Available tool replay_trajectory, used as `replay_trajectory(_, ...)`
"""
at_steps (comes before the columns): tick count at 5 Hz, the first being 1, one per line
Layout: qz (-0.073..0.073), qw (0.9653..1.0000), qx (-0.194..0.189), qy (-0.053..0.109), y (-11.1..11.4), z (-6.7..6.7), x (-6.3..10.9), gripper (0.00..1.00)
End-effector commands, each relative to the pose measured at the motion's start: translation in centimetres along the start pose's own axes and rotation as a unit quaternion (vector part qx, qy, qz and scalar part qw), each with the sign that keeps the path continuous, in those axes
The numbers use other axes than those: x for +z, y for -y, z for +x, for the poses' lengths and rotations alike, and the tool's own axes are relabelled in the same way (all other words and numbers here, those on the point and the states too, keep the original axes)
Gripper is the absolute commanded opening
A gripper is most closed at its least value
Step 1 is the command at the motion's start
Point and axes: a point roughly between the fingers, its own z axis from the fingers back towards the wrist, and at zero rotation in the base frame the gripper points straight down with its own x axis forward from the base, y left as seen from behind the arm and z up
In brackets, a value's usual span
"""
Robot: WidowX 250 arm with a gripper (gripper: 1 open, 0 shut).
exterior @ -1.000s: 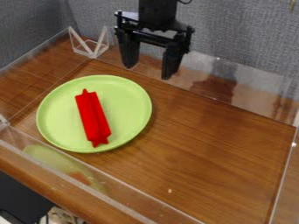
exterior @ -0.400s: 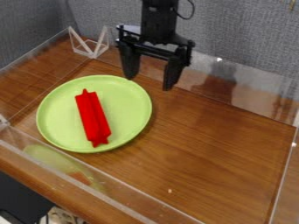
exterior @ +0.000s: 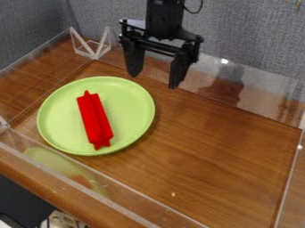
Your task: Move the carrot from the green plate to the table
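While the carrot (exterior: 94, 118) lies flat on the green plate (exterior: 135, 98), nothing is held by the gripper (exterior: 156, 69), whose two dark fingers (exterior: 134, 59) are spread wide apart and pointed downward. It is seen raised above the table (exterior: 215, 142), beyond the far rim of the plate and a little to the right of its middle, clear of both plate and carrot. The carrot is shown as a bright red bar with its long axis running from the plate's far-left part toward the near side, placed near the plate's centre and kept wholly inside the rim. The plate itself is set on the left half of the glossy reddish-brown tabletop, near the front-left clear wall (exterior: 48, 165). A small pale wire-like stand (exterior: 89, 41) is seen at the far-left corner, to the left of the gripper and well apart from the plate. The right half of the tabletop is seen as bare wood grain with reflections along the far wall
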Motion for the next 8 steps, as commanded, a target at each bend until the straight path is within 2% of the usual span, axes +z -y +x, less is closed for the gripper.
replay_trajectory(1,-0.003,0.9994,-0.004,0.034,-1.9,0.7,1.3,1.0)
replay_trajectory(2,-0.011,0.9993,-0.015,0.033,-3.2,1.0,0.8,1.0)
replay_trajectory(3,-0.015,0.9986,-0.037,0.034,-3.1,0.8,0.6,1.0)
replay_trajectory(5,-0.017,0.9979,-0.052,0.036,-0.8,0.5,1.9,1.0)
replay_trajectory(6,-0.021,0.9967,-0.068,0.039,0.0,1.0,2.0,1.0)
replay_trajectory(7,-0.012,0.9966,-0.07,0.043,-0.2,1.3,1.7,1.0)
replay_trajectory(8,-0.003,0.9983,-0.045,0.037,-0.3,1.0,0.6,1.0)
